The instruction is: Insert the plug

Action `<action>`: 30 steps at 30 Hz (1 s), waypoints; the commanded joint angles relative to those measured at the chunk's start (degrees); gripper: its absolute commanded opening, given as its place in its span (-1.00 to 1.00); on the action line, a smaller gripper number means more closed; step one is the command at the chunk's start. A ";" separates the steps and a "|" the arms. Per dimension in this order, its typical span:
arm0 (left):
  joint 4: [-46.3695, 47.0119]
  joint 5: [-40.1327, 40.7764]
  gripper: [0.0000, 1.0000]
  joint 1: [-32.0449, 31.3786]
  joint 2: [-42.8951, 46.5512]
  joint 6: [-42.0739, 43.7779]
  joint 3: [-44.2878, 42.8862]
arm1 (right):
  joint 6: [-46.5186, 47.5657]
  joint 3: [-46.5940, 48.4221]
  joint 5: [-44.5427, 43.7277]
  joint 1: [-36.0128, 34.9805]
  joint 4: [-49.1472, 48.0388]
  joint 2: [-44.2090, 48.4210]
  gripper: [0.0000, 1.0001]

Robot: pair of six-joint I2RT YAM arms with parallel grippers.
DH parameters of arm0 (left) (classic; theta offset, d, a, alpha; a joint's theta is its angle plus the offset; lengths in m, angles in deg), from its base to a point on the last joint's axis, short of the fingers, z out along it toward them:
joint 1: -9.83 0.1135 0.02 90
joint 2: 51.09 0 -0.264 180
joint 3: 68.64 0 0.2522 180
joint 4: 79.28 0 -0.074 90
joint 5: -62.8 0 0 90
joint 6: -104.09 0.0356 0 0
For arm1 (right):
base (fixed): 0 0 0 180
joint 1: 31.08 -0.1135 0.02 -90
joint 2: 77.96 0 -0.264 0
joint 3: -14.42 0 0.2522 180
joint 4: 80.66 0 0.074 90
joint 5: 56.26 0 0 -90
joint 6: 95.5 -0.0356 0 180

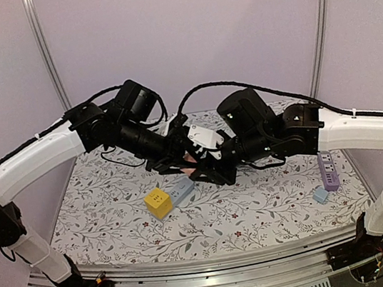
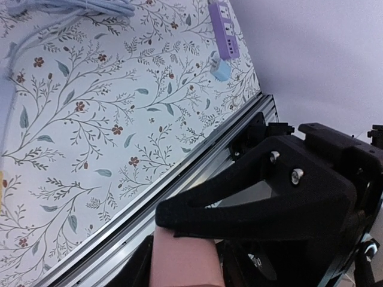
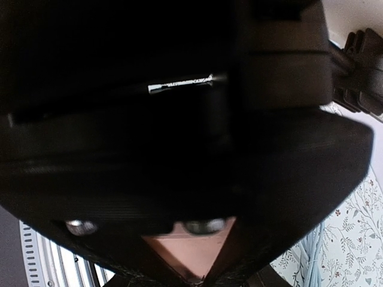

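A pink block [image 1: 189,160], plug or socket I cannot tell, hangs above the table's middle where both grippers meet. In the left wrist view the pink block [image 2: 182,266] sits between my left gripper's [image 2: 182,254] dark fingers, which are still part open. A black finger of the right gripper [image 2: 239,206] lies across its top face. My left gripper [image 1: 179,157] comes in from the left and my right gripper [image 1: 203,166] from the right. The right wrist view is mostly blocked by black gripper parts. Only a pink wedge [image 3: 194,254] shows at my right gripper [image 3: 200,272].
A yellow cube socket [image 1: 158,202] and a grey-blue power strip [image 1: 182,190] lie just in front of the grippers. A purple power strip [image 1: 327,170] and a small light-blue plug [image 1: 320,195] lie at the right. A white cable [image 2: 78,7] runs behind. The table's metal front edge [image 2: 179,179] is near.
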 commanded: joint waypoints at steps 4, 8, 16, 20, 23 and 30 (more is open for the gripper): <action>0.16 0.93 -0.10 -0.64 0.70 0.00 0.76 | -0.09 1.12 -1.14 -0.75 1.49 -0.11 -1.00; 0.01 0.08 -0.02 -0.19 0.80 -0.12 0.25 | 0.17 1.12 -1.40 -0.86 1.83 -0.09 -1.00; -3.83 -2.17 -0.11 0.00 0.30 2.67 -1.03 | 0.35 0.94 -1.92 -1.18 2.27 0.00 -1.00; -4.55 -1.33 -0.11 0.09 0.54 2.94 -0.76 | 0.52 0.86 -2.13 -1.56 2.39 0.00 -1.00; -4.37 -0.98 -0.21 0.09 0.59 2.73 -0.91 | 0.53 0.85 -2.22 -1.87 2.50 -0.04 -1.00; -2.55 -0.88 -0.20 0.09 0.94 1.57 -0.04 | 0.44 1.10 -2.47 -2.41 2.07 -0.25 -1.00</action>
